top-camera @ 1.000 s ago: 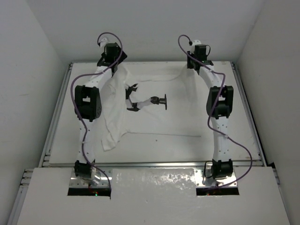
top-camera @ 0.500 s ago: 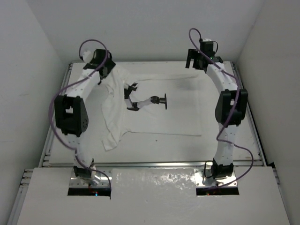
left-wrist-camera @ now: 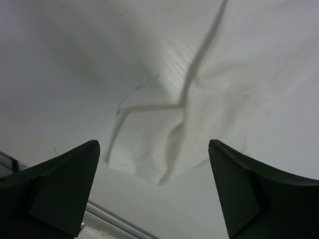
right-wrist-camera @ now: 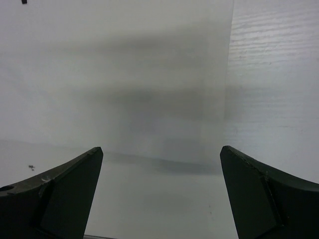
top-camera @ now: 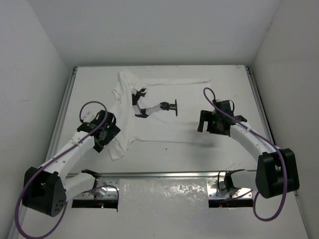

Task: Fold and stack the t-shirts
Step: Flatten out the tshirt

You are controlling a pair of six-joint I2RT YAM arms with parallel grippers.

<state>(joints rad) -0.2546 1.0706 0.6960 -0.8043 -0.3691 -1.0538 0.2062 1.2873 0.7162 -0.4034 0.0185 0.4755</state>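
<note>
Both arms stretch low over the tabletop (top-camera: 239, 89); the left gripper (top-camera: 103, 133) hangs above the t-shirt's (top-camera: 174, 127) rumpled near-left corner, its dark wedge fingers (left-wrist-camera: 60, 184) spread wide and empty; the right gripper (top-camera: 208, 123) hovers at the shirt's straight right edge, fingers likewise parted, holding nothing; the soft white cloth lies mid-table, smooth on the right, creased and bunched on the left, with a black mark (top-camera: 154, 107) on the chest; the rigid tabletop shows a fine grain.

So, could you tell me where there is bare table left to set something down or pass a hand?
Bare table runs between the t-shirt and the right rail, beyond the right gripper; a narrower strip lies between the shirt's near hem and the front rail. The left side is crowded: bunched cloth with the left gripper over it.
</note>
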